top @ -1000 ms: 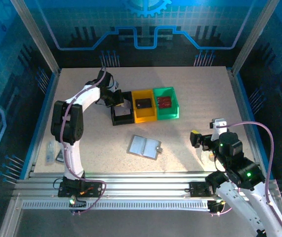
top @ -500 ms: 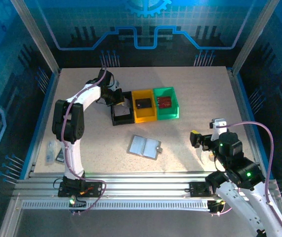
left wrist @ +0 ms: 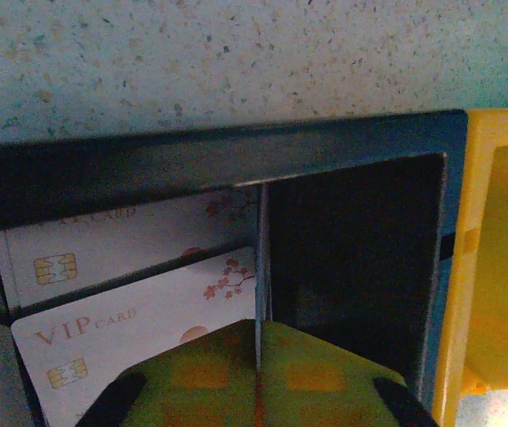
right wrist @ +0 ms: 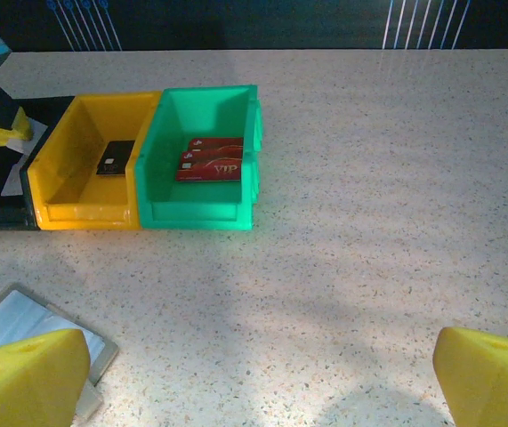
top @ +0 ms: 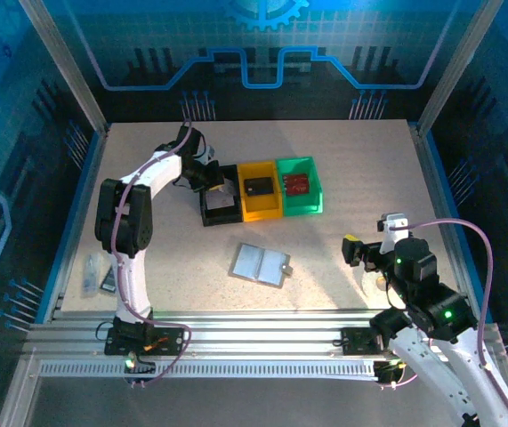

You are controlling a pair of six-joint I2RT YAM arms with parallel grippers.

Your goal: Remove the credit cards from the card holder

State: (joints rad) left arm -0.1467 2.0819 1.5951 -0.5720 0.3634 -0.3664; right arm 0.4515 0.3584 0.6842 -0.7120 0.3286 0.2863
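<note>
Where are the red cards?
In the top view, the red cards lie inside the green bin, rightmost of the row, beside the yellow bin.

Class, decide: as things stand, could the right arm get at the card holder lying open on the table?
Probably yes: the card holder lies open on the table, with nothing between it and the open right tool.

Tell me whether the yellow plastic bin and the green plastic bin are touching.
Touching. The right wrist view shows the yellow plastic bin and green plastic bin pressed wall to wall, no gap between them.
</note>
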